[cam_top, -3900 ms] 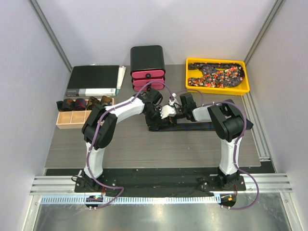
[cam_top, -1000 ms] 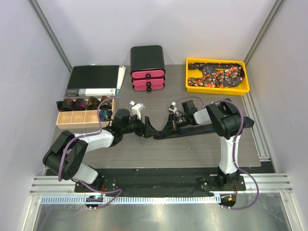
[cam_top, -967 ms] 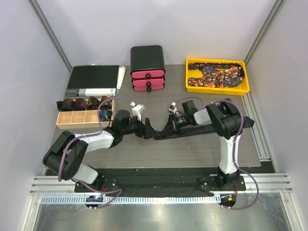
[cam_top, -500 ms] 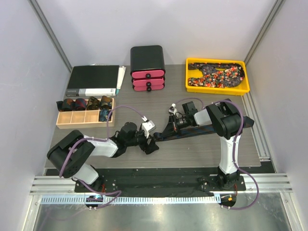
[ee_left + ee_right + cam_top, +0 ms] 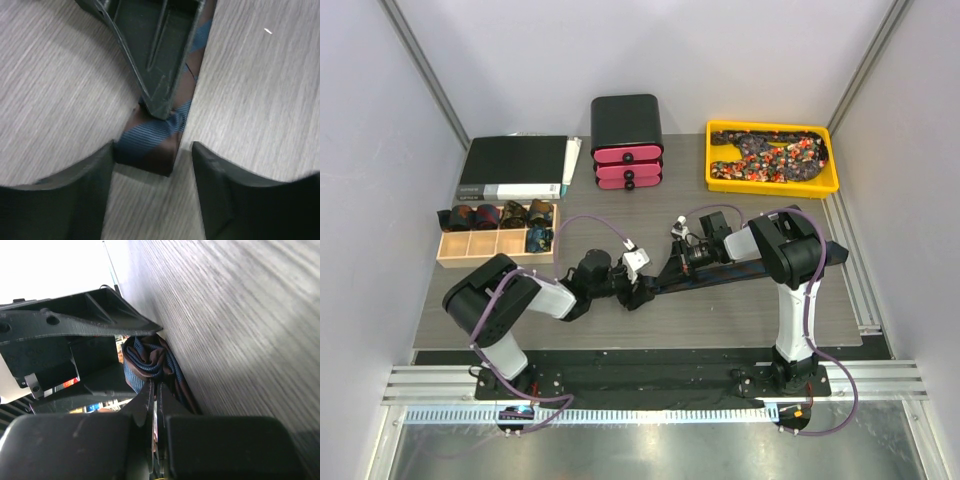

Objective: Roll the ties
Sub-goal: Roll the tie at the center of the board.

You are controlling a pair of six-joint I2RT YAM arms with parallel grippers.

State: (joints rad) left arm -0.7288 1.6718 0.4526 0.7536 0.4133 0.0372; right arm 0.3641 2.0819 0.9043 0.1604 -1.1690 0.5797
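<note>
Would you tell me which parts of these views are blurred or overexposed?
Left wrist: the tie end is sharp, the near jaws blurred. Right wrist: top-left corner blown out white, the near jaws soft. Top external: evenly lit, sharp, with glare on the metal sheet.

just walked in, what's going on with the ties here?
Both arms are on one blue-striped brown tie stretched across the table. The right claw is shut on it near its end; the left claw is open, fingers straddling that end. Rolled ties sit in the wooden box; patterned ones wait in the yellow tray.
</note>
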